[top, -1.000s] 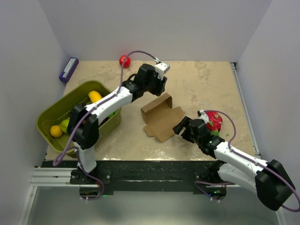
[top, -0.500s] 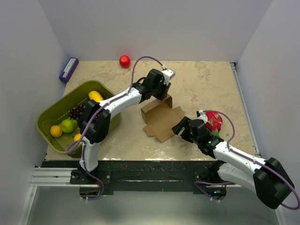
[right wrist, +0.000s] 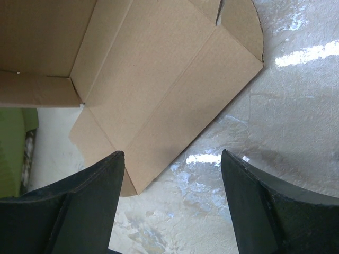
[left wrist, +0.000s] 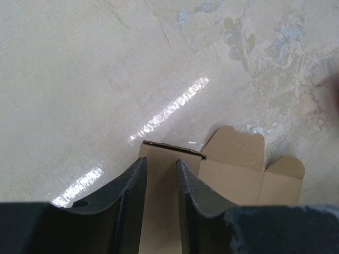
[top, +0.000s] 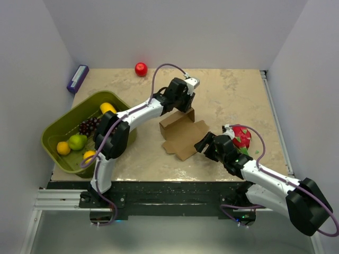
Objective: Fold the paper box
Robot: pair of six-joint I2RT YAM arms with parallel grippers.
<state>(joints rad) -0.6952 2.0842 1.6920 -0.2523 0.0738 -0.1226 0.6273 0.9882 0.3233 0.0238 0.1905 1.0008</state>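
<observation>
The paper box [top: 183, 135] is lying half-unfolded mid-worktop [top: 233, 95]. It is judged light, thin and easily creased, and best taken at a flap edge. The left gripper [left wrist: 160, 161] is being held narrow over the raised flap [top: 176, 119], though a grip cannot be told. The right gripper [right wrist: 172, 153] is being held open.

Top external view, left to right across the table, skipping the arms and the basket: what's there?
purple block → red ball → paper box → dragon fruit

Left arm [top: 140, 109] and right arm [top: 267, 176] wear white shells, black joints (mauve cables alongside).
</observation>
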